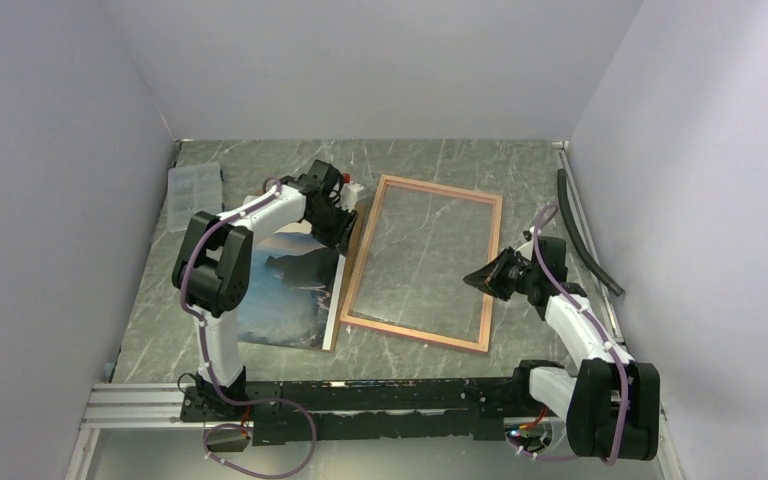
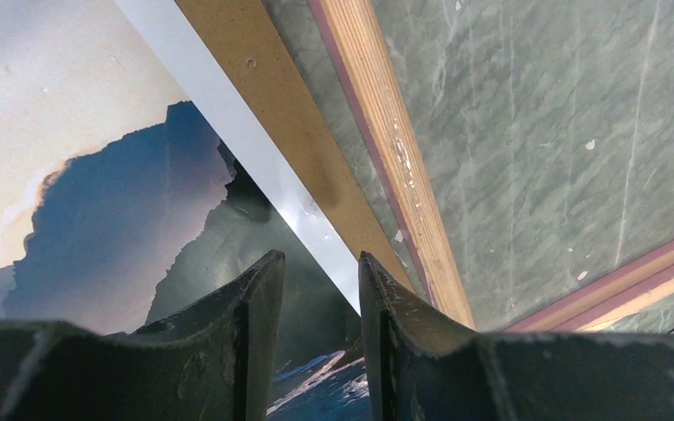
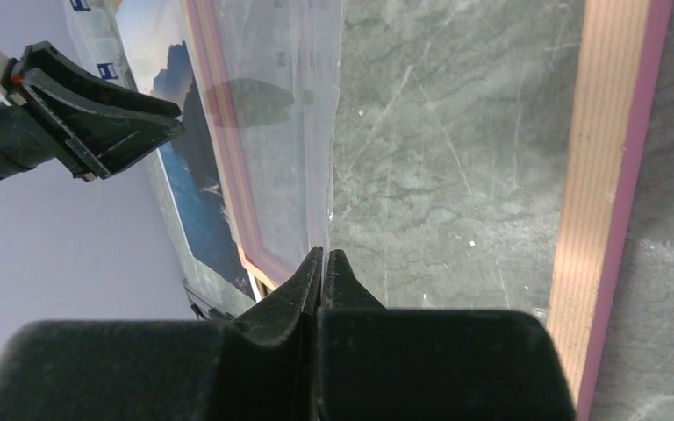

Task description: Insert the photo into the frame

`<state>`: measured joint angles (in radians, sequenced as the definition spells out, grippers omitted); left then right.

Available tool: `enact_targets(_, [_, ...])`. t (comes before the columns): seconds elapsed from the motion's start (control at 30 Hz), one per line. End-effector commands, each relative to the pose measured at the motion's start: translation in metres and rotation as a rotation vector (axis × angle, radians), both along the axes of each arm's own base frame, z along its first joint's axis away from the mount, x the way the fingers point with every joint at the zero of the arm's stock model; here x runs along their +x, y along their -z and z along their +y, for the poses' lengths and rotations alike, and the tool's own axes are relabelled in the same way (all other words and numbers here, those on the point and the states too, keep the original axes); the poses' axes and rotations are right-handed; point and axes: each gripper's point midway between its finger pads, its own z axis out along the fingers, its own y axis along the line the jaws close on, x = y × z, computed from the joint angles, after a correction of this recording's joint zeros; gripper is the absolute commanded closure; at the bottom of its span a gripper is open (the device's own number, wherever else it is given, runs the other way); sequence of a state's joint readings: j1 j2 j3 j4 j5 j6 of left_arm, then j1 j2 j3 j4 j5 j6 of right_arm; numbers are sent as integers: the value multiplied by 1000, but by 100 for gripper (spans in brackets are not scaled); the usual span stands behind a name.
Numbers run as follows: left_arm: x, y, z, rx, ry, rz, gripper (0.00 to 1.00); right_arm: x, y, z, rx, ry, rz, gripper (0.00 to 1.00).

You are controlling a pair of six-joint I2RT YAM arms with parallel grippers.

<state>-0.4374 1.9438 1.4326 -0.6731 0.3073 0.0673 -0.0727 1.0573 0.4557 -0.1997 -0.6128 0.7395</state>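
**A:** Where is the photo?

**B:** The photo [image 1: 282, 295] lies flat on the left part of the green marble surface [image 1: 430, 160], picture side up, with the left arm reaching over it. It rests on a brown backing board [image 2: 268, 96]. The board shows as a strip just past the photo's white border, on the side towards the frame.

**A:** And the frame?

**B:** The frame [image 1: 440, 188] lies flat in the middle of the surface, tan wood side up. It is just beside the board, with a narrow band of marble between them. The photo is outside the frame, not in it.

**A:** What is the left end effector doing?

**B:** The left end effector [image 2: 319, 263] is released. Its fingers stand apart above the photo's edge nearest the frame. The white border shows through the gap and nothing sits between the fingers. I cannot tell whether the tips touch the print.

**A:** And the right one?

**B:** The right end effector [image 3: 325, 256] is clenched, with its fingers pressed together. It sits over the frame's opening, near the right rail. The edge of the clear pane [image 3: 298, 132] runs straight away from the fingertips. I cannot tell whether that edge is pinched between them.

**A:** Anything else around?

**B:** A clear plastic compartment box [image 1: 195, 190] sits at the far left of the surface, close to the wall and well apart from the frame.
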Motion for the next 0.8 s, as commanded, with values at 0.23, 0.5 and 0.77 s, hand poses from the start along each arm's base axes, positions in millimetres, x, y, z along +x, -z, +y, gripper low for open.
enact_targets(0.23, [8, 1, -4, 26, 21, -40, 60, -3, 4, 1, 5, -39, -10, 100])
enact_targets(0.5, [16, 9, -4, 46, 13, -50, 61, 0, 1, 0, -3, -61, -18, 100])
enact_targets(0.77, [21, 10, -9, 33, 9, -48, 62, -6, 9, 0, 9, -49, 5, 100])
